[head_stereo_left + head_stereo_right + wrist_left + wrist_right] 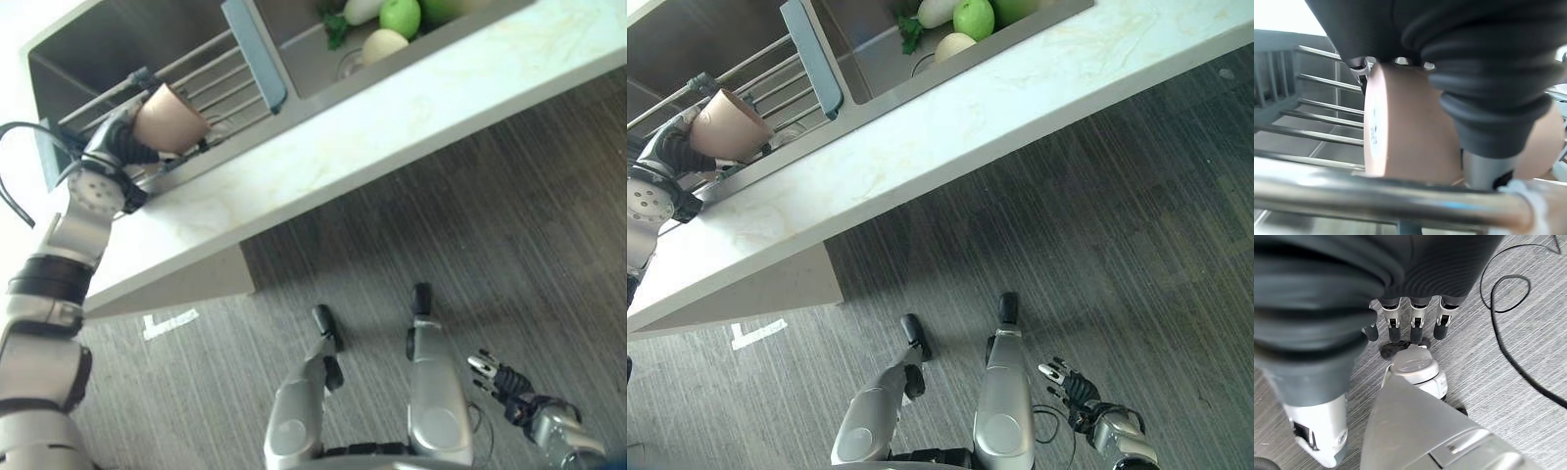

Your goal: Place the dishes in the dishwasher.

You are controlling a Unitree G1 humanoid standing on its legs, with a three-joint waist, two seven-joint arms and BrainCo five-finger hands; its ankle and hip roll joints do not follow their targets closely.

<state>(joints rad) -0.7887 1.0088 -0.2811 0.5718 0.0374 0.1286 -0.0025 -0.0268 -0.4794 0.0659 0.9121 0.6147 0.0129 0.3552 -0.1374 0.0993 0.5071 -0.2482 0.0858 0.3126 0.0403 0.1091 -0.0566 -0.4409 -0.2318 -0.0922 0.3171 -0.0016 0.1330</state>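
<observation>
Over the metal-barred drying rack (211, 73) in the grey sink, the left hand (122, 142) is about to grip a tan, smooth-sided ceramic cup (168, 119), fingers open around it beside the pale marble desk (392, 117). The right hand (1068, 385) hangs over dark floor, fingers relaxed.

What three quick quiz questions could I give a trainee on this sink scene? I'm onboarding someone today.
1. True or false: the left hand grips a tan cup.
2. The cup is over: A) the floor B) the metal rack in the sink C) the green apple.
3. Where does the right hand hang?

Key: 1 false. 2 B. 3 Low by the robot's side, over the grey floor, fingers relaxed, holding nothing.
</observation>
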